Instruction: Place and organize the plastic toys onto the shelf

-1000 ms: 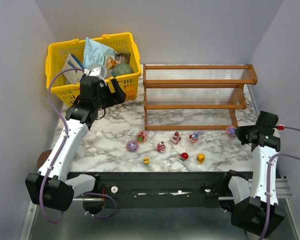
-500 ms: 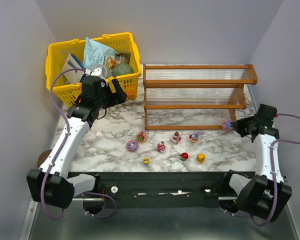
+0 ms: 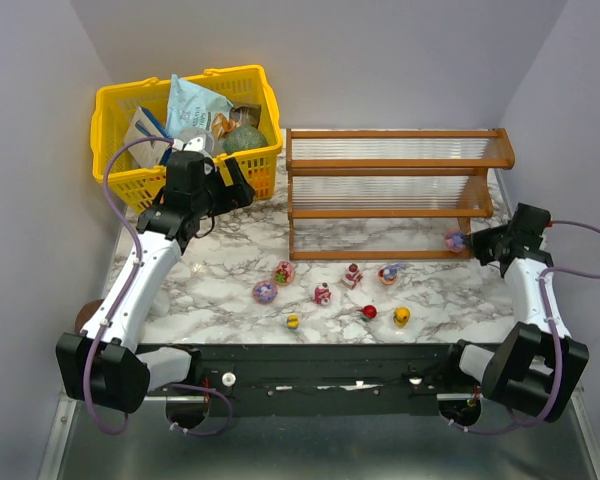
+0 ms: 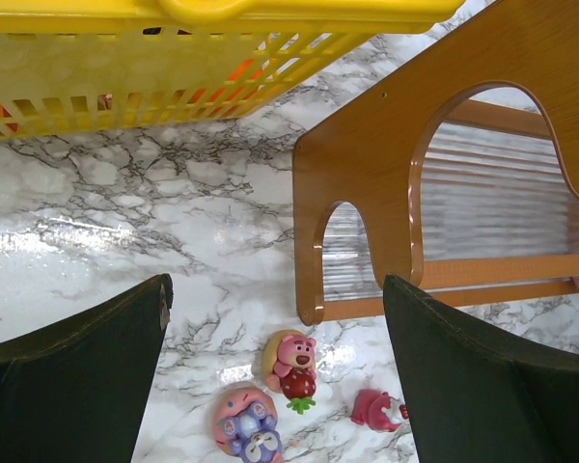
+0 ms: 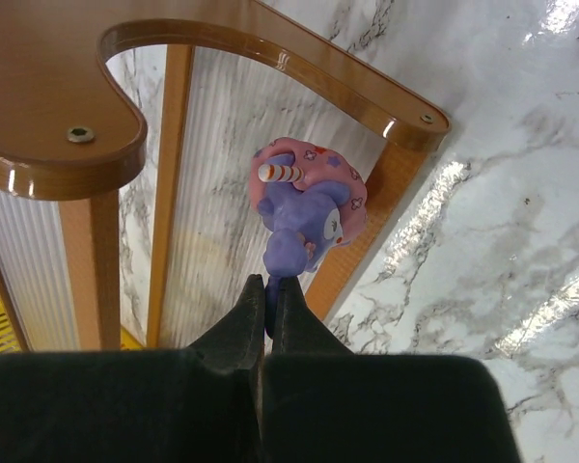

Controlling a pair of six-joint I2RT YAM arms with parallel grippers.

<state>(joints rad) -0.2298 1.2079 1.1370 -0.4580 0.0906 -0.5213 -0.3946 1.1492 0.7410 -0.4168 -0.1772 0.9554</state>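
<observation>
Purple-pink toy [image 5: 304,207] pinched in R gripper [image 5: 268,294] at shelf [image 5: 39,77] bottom tier — L gripper [image 4: 277,289] gaping wide.

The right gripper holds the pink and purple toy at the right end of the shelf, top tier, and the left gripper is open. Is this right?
Wrong tier: the right wrist view shows the right gripper holding the pink and purple toy at the right end of the shelf, lowest tier. The left gripper is open.
</observation>
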